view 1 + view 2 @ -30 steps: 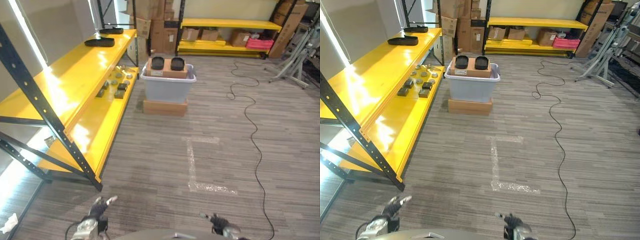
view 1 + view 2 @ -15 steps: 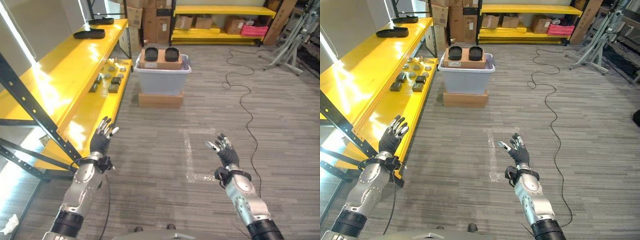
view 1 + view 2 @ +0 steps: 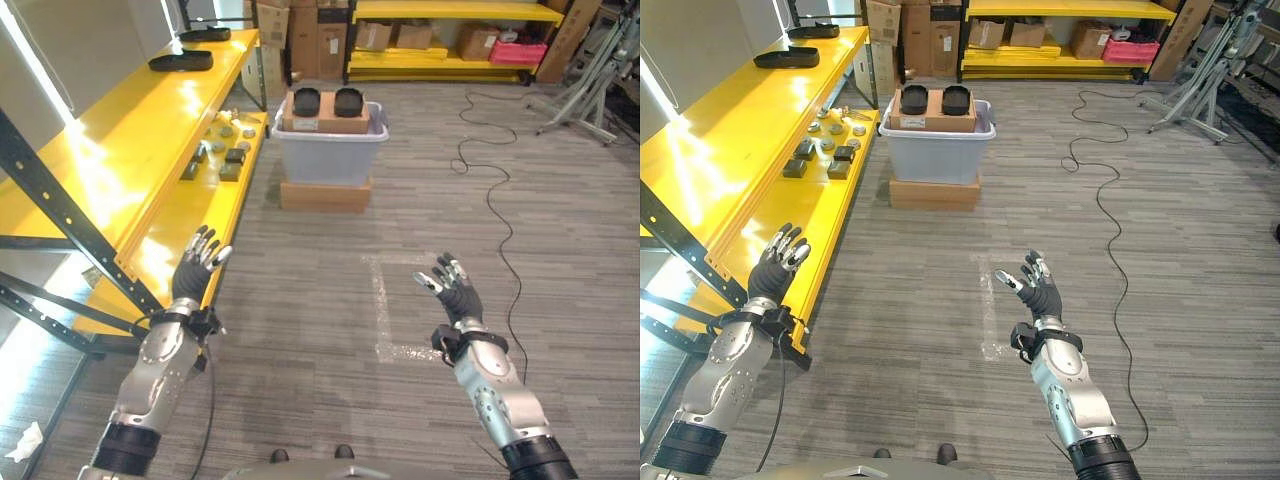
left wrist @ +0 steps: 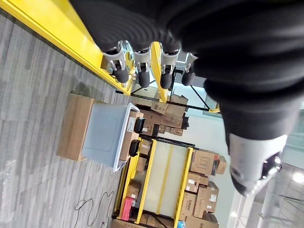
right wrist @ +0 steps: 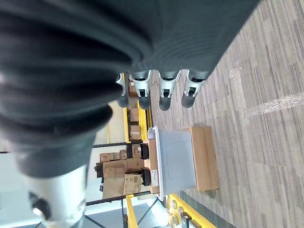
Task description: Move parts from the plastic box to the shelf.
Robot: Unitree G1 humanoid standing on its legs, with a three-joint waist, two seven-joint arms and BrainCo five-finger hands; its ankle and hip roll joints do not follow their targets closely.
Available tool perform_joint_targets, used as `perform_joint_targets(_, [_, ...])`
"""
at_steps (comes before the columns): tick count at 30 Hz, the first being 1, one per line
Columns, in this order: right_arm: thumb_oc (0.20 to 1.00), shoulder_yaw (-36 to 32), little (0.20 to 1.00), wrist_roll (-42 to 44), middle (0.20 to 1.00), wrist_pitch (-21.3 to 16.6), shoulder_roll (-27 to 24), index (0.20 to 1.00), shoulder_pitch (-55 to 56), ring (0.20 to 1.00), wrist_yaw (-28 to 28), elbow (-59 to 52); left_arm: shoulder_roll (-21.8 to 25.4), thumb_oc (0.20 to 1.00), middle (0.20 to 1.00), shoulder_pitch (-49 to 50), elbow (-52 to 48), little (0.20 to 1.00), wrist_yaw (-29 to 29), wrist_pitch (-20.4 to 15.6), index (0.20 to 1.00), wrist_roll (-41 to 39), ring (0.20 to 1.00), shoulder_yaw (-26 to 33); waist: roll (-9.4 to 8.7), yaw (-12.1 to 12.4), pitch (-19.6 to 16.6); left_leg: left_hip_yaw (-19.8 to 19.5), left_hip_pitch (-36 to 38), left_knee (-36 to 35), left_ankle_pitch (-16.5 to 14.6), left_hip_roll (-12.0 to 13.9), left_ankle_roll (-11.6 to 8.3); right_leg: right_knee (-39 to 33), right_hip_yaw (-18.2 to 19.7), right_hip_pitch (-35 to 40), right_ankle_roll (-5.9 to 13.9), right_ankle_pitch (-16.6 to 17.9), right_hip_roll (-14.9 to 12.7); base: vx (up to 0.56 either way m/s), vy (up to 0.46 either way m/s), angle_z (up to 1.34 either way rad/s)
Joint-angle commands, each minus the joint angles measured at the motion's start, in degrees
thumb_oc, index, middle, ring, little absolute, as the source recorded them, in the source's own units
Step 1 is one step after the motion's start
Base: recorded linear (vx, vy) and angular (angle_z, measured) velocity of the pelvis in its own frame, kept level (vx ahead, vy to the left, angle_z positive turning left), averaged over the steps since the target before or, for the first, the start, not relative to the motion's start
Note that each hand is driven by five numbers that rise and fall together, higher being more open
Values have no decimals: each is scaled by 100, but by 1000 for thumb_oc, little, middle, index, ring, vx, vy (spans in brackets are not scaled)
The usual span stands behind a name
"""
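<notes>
A grey plastic box (image 3: pixel 330 157) stands on a flat cardboard carton a few steps ahead, beside the yellow shelf (image 3: pixel 130 150). On its top lies a cardboard piece carrying two black round parts (image 3: pixel 307 101). Several small dark and grey parts (image 3: pixel 234 157) lie on the lower shelf board next to the box. My left hand (image 3: pixel 192 279) is raised in front of the shelf's near end, open and holding nothing. My right hand (image 3: pixel 455 298) hovers over the floor, fingers spread and open, well short of the box.
Two long black trays (image 3: pixel 180 61) lie at the far end of the upper shelf board. A black cable (image 3: pixel 496 220) snakes over the floor on the right. White tape marks (image 3: pixel 384 320) sit on the floor ahead. Cartons and another yellow rack (image 3: pixel 450 40) line the back wall.
Both hands have come up from the picture's lower edge to chest height, fingers spread. The camera has tilted and shifted, so the box and shelf sit slightly differently.
</notes>
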Motion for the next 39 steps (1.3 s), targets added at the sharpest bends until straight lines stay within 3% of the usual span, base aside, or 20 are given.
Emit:
perform_joint_targets(1, [1000, -109, 1000, 151, 1000, -153, -56, 1000, -125, 1000, -62, -463, 279, 1000, 1000, -70, -115, 1000, 162, -21, 1000, -174, 1000, 198, -176, 49, -142, -150, -212, 374, -305, -265, 177, 404, -150, -123, 330, -63, -296, 56, 71, -2])
perform_joint_targets(4, [1000, -95, 1000, 206, 1000, -202, -38, 1000, -164, 1000, -102, -530, 325, 1000, 1000, -100, -212, 1000, 165, -40, 1000, -143, 1000, 231, -139, 42, -58, -186, -300, 532, -348, -305, 268, 847, -125, -286, 338, -212, -323, 62, 111, -6])
perform_joint_targets(5, [1000, -124, 1000, 234, 1000, -222, -8, 1000, -218, 1000, -108, -668, 389, 1000, 1000, -199, -375, 1000, 146, 8, 1000, -108, 1000, 223, -90, 20, 136, -260, -448, 767, -421, -392, 455, 1947, -129, -734, 433, -185, -393, 69, 186, -17])
perform_joint_targets(6, [1000, -116, 1000, 217, 1000, -234, 6, 1000, -222, 1000, -116, -712, 397, 1000, 1000, -243, -408, 1000, 145, 23, 1000, -91, 1000, 215, -77, 13, 201, -278, -490, 833, -447, -423, 513, 2340, -126, -909, 489, -119, -418, 63, 204, -25])
perform_joint_targets(7, [1000, -107, 1000, 238, 1000, -249, 17, 1000, -219, 1000, -98, -757, 405, 1000, 1000, -281, -432, 1000, 123, 47, 1000, -110, 1000, 208, -35, 5, 287, -294, -529, 928, -475, -438, 570, 2940, -126, -1152, 536, 26, -435, 85, 190, -26])
perform_joint_targets(8, [1000, -94, 1000, 219, 1000, -269, 65, 1000, -171, 1000, -37, -858, 400, 1000, 1000, -294, -491, 1000, 146, 78, 1000, -106, 1000, 247, 52, 3, 431, -292, -594, 1144, -558, -453, 646, 4090, -153, -1719, 566, 313, -469, 79, 163, -18])
perform_joint_targets(10, [1000, -72, 1000, 167, 1000, -218, 102, 1000, -123, 1000, 19, -960, 388, 1000, 1000, -257, -559, 1000, 173, 155, 1000, -131, 1000, 305, 75, 18, 490, -248, -640, 1292, -635, -482, 688, 4624, -133, -2087, 573, 430, -503, 130, 101, -18])
perform_joint_targets(12, [1000, -17, 1000, 137, 1000, -216, 146, 1000, -79, 1000, 82, -1031, 378, 1000, 1000, -176, -649, 1000, 281, 185, 1000, -92, 1000, 381, 18, 41, 524, -209, -629, 1432, -811, -574, 706, 4150, -226, -2367, 622, 678, -592, 255, -44, -36])
perform_joint_targets(14, [1000, -2, 1000, 230, 1000, -335, 94, 1000, -105, 1000, 120, -1041, 469, 1000, 1000, -160, -694, 1000, 314, 146, 1000, -95, 1000, 386, -156, -37, 548, -341, -512, 1574, -1085, -735, 631, 2382, -219, -2145, 670, 835, -576, 394, -188, -13])
perform_joint_targets(15, [1000, -3, 1000, 231, 1000, -336, 94, 1000, -105, 1000, 121, -1040, 469, 1000, 1000, -160, -693, 1000, 314, 146, 1000, -94, 1000, 385, -144, -43, 558, -351, -499, 1575, -1090, -724, 630, 2353, -233, -2115, 668, 845, -567, 386, -195, -3])
perform_joint_targets(16, [1000, -63, 1000, 330, 1000, -371, 39, 1000, -94, 1000, 182, -1028, 500, 1000, 1000, -182, -724, 1000, 319, 148, 1000, -11, 1000, 383, -229, -67, 558, -430, -437, 1614, -1194, -796, 590, 1450, -207, -2035, 674, 835, -625, 272, -137, 9])
perform_joint_targets(19, [1000, -319, 1000, 462, 1000, -398, -16, 1000, 210, 1000, 496, -1144, 497, 1000, 1000, -56, -724, 1000, 252, -8, 1000, 2, 1000, 399, -298, -148, 583, -437, -56, 1655, -1503, -702, 502, 72, -353, -1860, 799, 1127, -805, 528, -233, 16])
perform_joint_targets(22, [1000, -389, 1000, 449, 1000, -446, -24, 1000, 397, 1000, 605, -1239, 496, 1000, 1000, 102, -717, 1000, 166, -140, 1000, -56, 1000, 420, -337, -177, 558, -380, 59, 1739, -1636, -618, 457, 15, -385, -1802, 820, 1118, -862, 395, -169, 13])
perform_joint_targets(25, [1000, -422, 1000, 462, 1000, -466, -141, 1000, 403, 1000, 591, -1237, 524, 1000, 1000, 283, -790, 1000, 101, -285, 1000, -173, 1000, 402, -379, -228, 394, -396, 320, 1736, -1725, -337, 287, 109, -263, -1507, 767, 840, -788, 602, -317, 25])
perform_joint_targets(27, [1000, -448, 1000, 485, 1000, -359, -218, 1000, 392, 1000, 512, -1307, 496, 1000, 1000, 414, -797, 1000, 54, -329, 1000, -289, 1000, 405, -367, -266, 300, -387, 605, 1740, -1575, -26, 136, 467, -170, -1445, 644, 724, -661, 436, -253, 48])
perform_joint_targets(30, [1000, -511, 1000, 616, 1000, -262, -488, 1000, 295, 1000, 484, -1351, 471, 1000, 1000, 498, -923, 1000, -86, -251, 1000, -298, 1000, 362, -335, -285, 79, -272, 600, 2018, -653, 494, -199, 588, -271, -1148, 362, 518, -362, 471, -327, 45])
perform_joint_targets(32, [1000, -404, 1000, 645, 1000, -260, -624, 1000, 99, 1000, 478, -1217, 365, 1000, 1000, 390, -882, 1000, 142, -257, 1000, -332, 1000, 216, -428, -237, 86, -107, -67, 3504, -147, 710, -251, 498, -269, -826, 70, 305, -206, 389, -369, -4])
perform_joint_targets(36, [1000, -338, 1000, 582, 1000, -271, -699, 1000, -2, 1000, 459, -1076, 221, 1000, 1000, 186, -653, 1000, 262, -399, 1000, -363, 1000, 45, -539, -205, 203, -63, -1359, 5677, 171, 848, -289, 535, -310, -559, -223, 141, -24, 260, -243, -29])
perform_joint_targets(39, [1000, -380, 1000, 573, 1000, -273, -694, 1000, 40, 1000, 457, -1014, 205, 1000, 1000, 69, -528, 1000, 248, -431, 1000, -387, 1000, -33, -513, -202, 325, 19, -1947, 5811, 76, 793, -219, 525, -320, -342, -254, 79, 77, 211, -97, 1])
